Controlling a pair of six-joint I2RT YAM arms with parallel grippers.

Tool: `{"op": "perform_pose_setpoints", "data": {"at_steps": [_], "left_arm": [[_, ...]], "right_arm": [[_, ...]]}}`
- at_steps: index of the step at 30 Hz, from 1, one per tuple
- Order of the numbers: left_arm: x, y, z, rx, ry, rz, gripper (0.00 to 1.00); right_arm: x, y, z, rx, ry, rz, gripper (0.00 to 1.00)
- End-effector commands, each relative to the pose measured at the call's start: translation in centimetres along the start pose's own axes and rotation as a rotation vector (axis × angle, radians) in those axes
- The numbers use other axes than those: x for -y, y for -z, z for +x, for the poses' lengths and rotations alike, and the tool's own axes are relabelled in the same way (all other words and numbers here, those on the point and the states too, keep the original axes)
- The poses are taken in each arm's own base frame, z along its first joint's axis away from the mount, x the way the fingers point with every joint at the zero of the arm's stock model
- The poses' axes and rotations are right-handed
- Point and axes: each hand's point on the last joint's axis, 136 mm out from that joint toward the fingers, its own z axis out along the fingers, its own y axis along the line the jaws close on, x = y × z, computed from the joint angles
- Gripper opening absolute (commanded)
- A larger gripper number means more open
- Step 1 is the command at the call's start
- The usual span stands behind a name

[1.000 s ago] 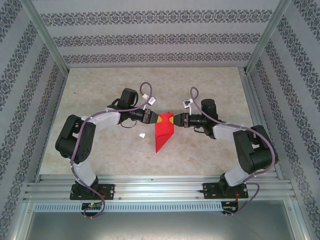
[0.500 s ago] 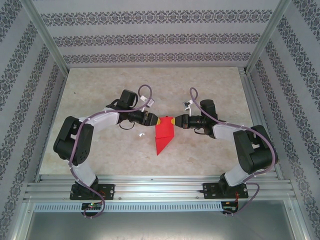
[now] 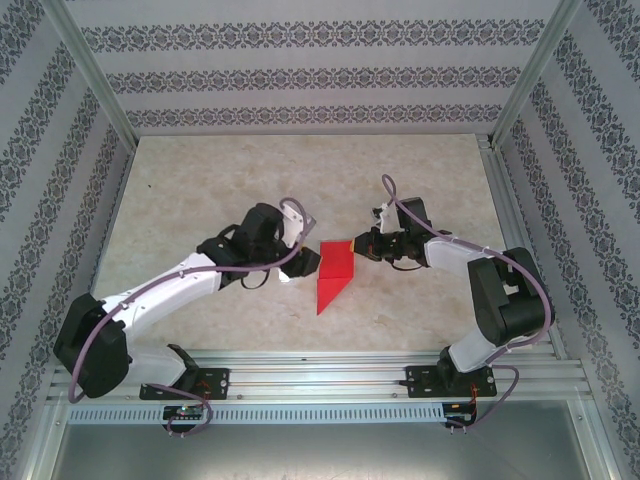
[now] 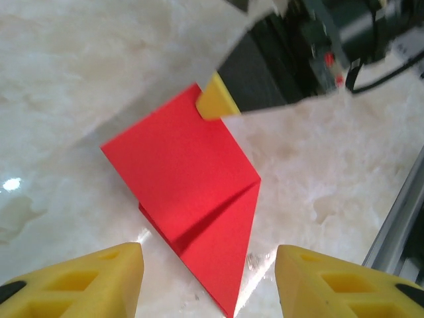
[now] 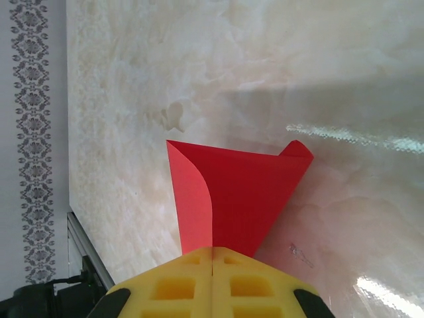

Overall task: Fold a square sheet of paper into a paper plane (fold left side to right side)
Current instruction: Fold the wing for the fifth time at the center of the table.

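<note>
While the left gripper [image 3: 306, 262] stood released just left of the folded red paper [image 3: 335, 282] at mid-table [image 3: 200, 190], its wrist view showed spread fingers [image 4: 99, 278] holding nothing; the right gripper's [image 3: 358, 246] own camera showed shut pads [image 5: 179, 285] clenching the paper's far corner.

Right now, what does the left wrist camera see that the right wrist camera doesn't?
Left wrist view: the left claw open near the red paper, a slanted crease running to the paper's pointed end, and the right claw pinching the far corner. Right wrist view: the right claw's own fingers pressed shut on the paper's edge, a curled flap, and the patterned wall. Both: the red paper held up over the marble table.
</note>
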Motion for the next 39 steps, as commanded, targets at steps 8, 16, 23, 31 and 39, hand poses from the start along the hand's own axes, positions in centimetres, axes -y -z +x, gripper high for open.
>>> {"op": "perform_pose_setpoints", "data": {"at_steps": [8, 16, 23, 31, 39], "left_arm": [[3.6, -4.6, 5.5, -0.142, -0.109, -0.204, 0.56], [2.7, -8.0, 7.7, -0.247, -0.145, -0.348, 0.63], [1.5, -9.5, 8.7, -0.303, -0.206, -0.452, 0.64], [0.7, -10.3, 8.8, -0.322, -0.243, -0.523, 0.56], [0.7, -10.7, 9.5, -0.343, -0.24, -0.514, 0.3]], "right_arm": [[1.1, -0.5, -0.3, -0.021, -0.123, 0.055, 0.0], [1.2, -0.7, -0.1, -0.031, -0.131, 0.05, 0.0], [1.3, -1.1, 0.0, -0.038, -0.135, 0.038, 0.0], [1.5, -1.2, 0.3, -0.049, -0.132, 0.04, 0.0], [1.9, -1.4, 0.6, -0.063, -0.128, 0.054, 0.0]]}}
